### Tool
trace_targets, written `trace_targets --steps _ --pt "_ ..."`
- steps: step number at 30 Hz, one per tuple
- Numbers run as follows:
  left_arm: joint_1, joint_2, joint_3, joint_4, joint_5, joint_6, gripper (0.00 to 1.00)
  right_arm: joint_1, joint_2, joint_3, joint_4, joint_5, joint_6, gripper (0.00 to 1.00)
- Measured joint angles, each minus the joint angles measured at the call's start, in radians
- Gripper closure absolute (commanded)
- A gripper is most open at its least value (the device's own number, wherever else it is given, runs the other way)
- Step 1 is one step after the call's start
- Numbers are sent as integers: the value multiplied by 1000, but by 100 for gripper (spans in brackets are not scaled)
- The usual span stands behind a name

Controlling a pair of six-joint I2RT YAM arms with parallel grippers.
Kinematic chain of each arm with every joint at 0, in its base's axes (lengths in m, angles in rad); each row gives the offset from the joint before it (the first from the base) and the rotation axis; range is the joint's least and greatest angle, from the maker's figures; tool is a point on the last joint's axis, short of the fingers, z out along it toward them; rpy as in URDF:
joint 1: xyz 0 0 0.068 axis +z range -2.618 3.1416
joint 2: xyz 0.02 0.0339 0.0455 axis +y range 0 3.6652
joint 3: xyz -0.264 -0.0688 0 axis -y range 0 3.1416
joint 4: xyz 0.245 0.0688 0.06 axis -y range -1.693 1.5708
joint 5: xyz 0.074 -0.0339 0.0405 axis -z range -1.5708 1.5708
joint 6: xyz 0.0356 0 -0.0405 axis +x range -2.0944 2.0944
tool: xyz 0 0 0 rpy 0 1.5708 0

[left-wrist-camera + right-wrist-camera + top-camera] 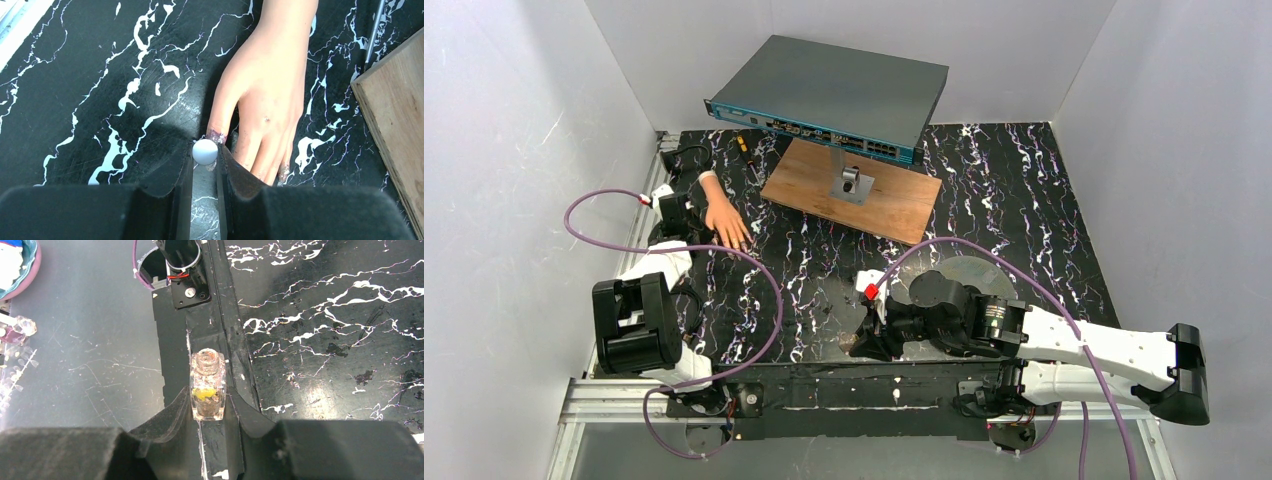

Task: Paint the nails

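Observation:
A peach mannequin hand (270,85) lies flat on the black marbled mat, also visible at the back left in the top view (724,218). Its nails carry purple glittery smears, one on the leftmost fingertip (216,135). My left gripper (205,156) (702,234) is shut on a small white round brush cap (205,150), which sits right at that fingertip. My right gripper (207,407) (862,345) is shut on a small clear polish bottle (207,390) with an open neck and a yellow patch, held above the table's front rail.
A network switch (829,95) on a stand rests on a wooden board (854,195) at the back; the board's edge (395,115) is right of the hand. A screwdriver lies behind the hand. Purple cables (754,270) loop over the mat. Beyond the front rail are a bowl (17,265) and another bottle (20,327).

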Motion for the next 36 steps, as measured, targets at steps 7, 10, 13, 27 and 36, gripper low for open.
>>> trace_targets --steps 7,10,13,27,36 --pt "0 0 1 0 20 -7 100 0 0 0 0 0 1 99" --pt "0 0 1 0 27 -7 100 0 0 0 0 0 2 99" --pt "0 0 1 0 30 -7 100 1 0 0 0 0 3 99" --pt "-10 0 2 -29 38 -6 100 21 -17 0 0 19 8 99" --pt "-16 -9 2 -46 40 -6 100 43 -20 0 -1 33 19 99"
